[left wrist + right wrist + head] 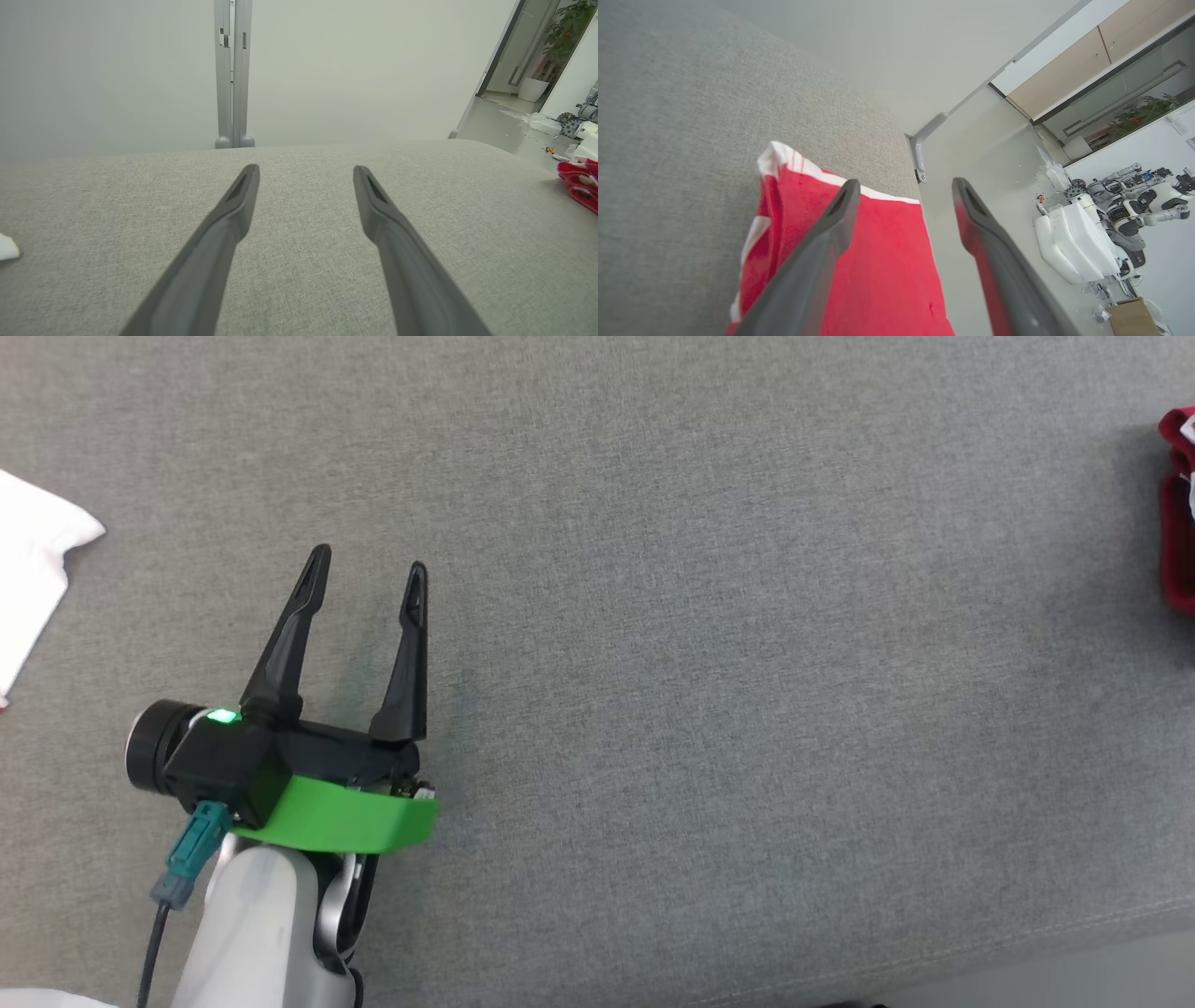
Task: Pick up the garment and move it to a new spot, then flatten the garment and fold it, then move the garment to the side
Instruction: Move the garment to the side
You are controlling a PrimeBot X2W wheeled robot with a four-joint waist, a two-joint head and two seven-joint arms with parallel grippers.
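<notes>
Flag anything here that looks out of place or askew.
The red garment sits at the very right edge of the grey surface, one side bunched up rather than flat; it may overhang slightly. A white cloth lies at the left edge, cut off by the head view. Nothing else stands out.

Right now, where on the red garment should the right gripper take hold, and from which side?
Probably the bunched fold at the red garment's white-trimmed corner, coming down from above with the open right gripper: that fold stands up off the grey surface, while the rest lies flat.
</notes>
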